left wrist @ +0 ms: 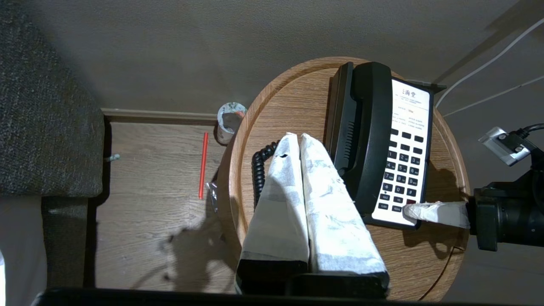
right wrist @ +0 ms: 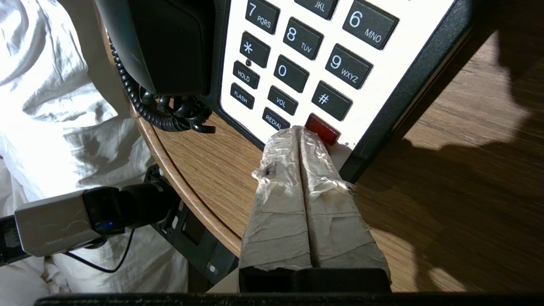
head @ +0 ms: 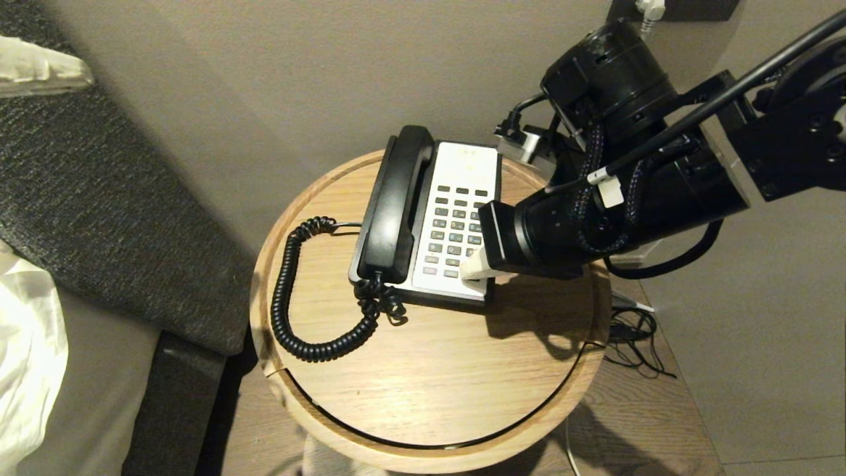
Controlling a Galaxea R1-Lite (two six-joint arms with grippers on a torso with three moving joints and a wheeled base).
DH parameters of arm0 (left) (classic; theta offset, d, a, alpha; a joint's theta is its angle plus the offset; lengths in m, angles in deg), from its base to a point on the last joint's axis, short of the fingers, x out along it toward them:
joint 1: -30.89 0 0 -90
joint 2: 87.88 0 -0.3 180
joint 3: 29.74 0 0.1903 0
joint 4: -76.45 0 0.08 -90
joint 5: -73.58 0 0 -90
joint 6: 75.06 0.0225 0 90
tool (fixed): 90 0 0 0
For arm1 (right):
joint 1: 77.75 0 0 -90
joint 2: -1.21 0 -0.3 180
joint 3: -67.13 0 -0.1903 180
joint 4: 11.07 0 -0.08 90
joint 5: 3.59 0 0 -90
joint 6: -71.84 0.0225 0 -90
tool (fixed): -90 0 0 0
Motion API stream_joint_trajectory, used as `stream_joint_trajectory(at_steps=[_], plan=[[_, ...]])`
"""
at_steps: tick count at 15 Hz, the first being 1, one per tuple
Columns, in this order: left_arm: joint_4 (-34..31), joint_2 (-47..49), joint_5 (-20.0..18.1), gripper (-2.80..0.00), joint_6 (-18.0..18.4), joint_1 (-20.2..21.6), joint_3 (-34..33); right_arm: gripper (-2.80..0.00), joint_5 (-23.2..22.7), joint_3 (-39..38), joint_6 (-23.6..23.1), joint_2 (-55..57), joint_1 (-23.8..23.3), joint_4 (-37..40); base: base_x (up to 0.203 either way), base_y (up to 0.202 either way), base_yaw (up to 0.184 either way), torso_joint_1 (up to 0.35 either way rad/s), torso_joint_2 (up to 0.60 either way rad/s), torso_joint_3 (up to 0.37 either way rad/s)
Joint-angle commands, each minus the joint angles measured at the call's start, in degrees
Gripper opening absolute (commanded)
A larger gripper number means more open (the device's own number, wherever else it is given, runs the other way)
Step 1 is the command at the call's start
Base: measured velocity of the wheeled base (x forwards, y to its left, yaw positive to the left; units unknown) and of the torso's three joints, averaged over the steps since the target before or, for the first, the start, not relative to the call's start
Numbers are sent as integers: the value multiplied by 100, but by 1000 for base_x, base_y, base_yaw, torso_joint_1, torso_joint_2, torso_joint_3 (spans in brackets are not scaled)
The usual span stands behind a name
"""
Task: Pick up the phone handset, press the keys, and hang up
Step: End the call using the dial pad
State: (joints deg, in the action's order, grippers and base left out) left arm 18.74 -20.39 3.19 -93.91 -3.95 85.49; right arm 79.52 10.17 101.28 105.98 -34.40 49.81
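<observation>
The glossy black phone handset lies in its cradle on the left side of the black-and-white phone base. Its coiled cord loops over the round wooden table. My right gripper is shut, its taped tips resting at the near edge of the keys, between REDIAL and a red button. My left gripper hangs shut and empty high over the bed side, well left of the table. Its tips show at the top-left edge of the head view.
A dark upholstered bed side with white bedding stands left of the table. A cup and a red straw lie on the floor there. Loose cables trail by the table's right side, with a wall behind.
</observation>
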Motion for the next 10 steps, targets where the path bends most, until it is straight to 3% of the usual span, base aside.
stream_joint_trajectory(at_steps=[1,10], plan=[[-22,-41,17,-280,-14,4,-2,-280,2,0,35,-196,18,31,0,0,0,0,0,0],[-20,-201,8,-280,-14,74,-231,-280,22,-262,88,-686,253,87,0,0,0,0,0,0]])
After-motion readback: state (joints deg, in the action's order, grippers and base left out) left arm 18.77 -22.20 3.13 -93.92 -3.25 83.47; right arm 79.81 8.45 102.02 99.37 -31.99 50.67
